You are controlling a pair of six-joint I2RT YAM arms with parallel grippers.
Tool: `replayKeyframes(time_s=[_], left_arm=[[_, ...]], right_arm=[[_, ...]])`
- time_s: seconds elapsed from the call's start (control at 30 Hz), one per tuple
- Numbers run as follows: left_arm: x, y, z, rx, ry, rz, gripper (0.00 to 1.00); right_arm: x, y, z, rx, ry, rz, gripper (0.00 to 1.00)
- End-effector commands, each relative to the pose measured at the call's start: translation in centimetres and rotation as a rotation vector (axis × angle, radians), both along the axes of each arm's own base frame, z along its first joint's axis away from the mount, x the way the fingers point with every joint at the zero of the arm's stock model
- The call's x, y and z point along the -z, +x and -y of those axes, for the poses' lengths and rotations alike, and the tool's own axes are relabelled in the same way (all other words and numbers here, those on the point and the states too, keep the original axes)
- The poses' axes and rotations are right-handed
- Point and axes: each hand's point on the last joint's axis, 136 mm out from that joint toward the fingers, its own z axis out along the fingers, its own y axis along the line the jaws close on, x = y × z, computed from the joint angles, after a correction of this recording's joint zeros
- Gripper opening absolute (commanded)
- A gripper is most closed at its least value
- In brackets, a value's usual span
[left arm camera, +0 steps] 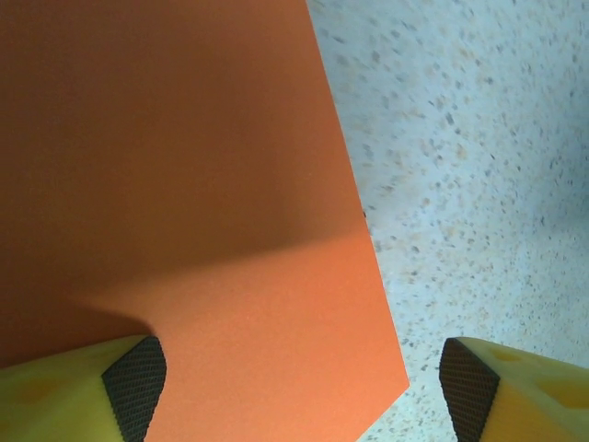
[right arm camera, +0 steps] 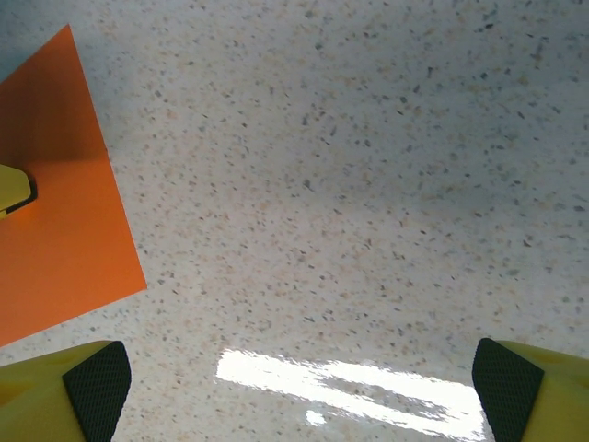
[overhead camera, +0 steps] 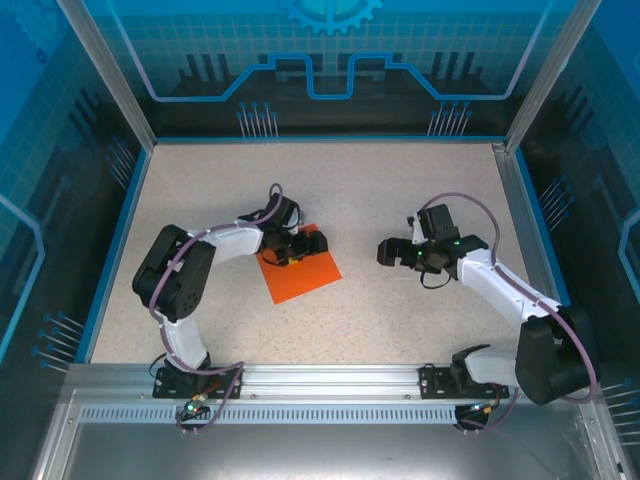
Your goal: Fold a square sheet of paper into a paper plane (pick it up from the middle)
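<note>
Yellow and black at the bottom corners of the left wrist view: noted the left gripper (left arm camera: pixel 299 391) with jaws spread wide and nothing between them. Saw its left-of-frame pad (left arm camera: pixel 136 385) above the square sheet of paper (left arm camera: pixel 184 166) and the other above bare speckled table (left arm camera: pixel 479 138), so straddling the sheet's edge, which slanted from top centre down to the lower right of that frame. Could not tell whether either pad touched down. Judged the sheet's middle to lie up and left of the jaws, calling for a shift inward before any pinch. Found the right gripper (right arm camera: pixel 299 391) just as wide and empty over bare table, with an orange corner at the left margin of its view. Farther out, in the overhead view, placed the sheet flat and left of centre, turned like a diamond, partly under the left arm's tip, with the right gripper well apart on its right. Judged the left arm plainly the nearer. Made out no crease, so reckoned folding not yet begun.
</note>
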Motion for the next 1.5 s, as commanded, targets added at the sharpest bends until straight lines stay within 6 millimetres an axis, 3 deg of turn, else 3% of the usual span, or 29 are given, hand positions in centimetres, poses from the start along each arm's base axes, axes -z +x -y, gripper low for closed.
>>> replayKeyframes(time_s=[0.0, 0.2, 0.33, 0.47, 0.63, 0.77, 1.03, 1.27, 1.3, 1.47], left_arm=[[2.0, -2.6, 2.8, 0.108, 0.008, -0.075, 0.83], [2.2, -4.2, 7.9, 0.223, -0.019, -0.088, 0.83], [0.8, -5.1, 11.6, 0.31, -0.053, -0.055, 0.83], [-1.6, -4.6, 12.4, 0.278, -0.092, 0.01, 0.83], [-4.8, -3.8, 9.8, 0.209, -0.031, 0.148, 0.85], [-6.3, -3.3, 6.3, 0.113, 0.005, 0.223, 0.86], [-6.4, -3.0, -0.4, -0.083, 0.007, 0.284, 0.9], [-6.8, -3.3, -3.6, -0.168, 0.035, 0.335, 0.93], [-6.9, -3.3, -3.9, -0.177, 0.039, 0.342, 0.93], [-7.1, -3.6, -6.1, -0.242, 0.06, 0.378, 0.97]], right_arm=[[0.2, -0.5, 1.0, 0.002, -0.041, -0.015, 0.99], [-0.3, -1.0, 2.3, 0.036, -0.032, 0.004, 0.99], [-0.8, -1.4, 2.8, 0.057, -0.001, 0.025, 1.0], [-1.9, -1.4, 2.5, 0.056, 0.034, 0.056, 0.99], [-3.1, -1.6, 1.3, 0.02, 0.108, 0.082, 0.99], [-3.9, -1.3, -0.4, -0.021, 0.192, 0.106, 1.0], [-3.7, -0.9, -4.0, -0.15, 0.173, 0.079, 1.0], [-2.3, -1.0, -7.4, -0.258, 0.106, 0.031, 1.0], [-2.9, -0.5, -8.2, -0.271, 0.104, 0.041, 0.99], [-2.0, -1.0, -11.8, -0.358, 0.06, 0.012, 1.0]])
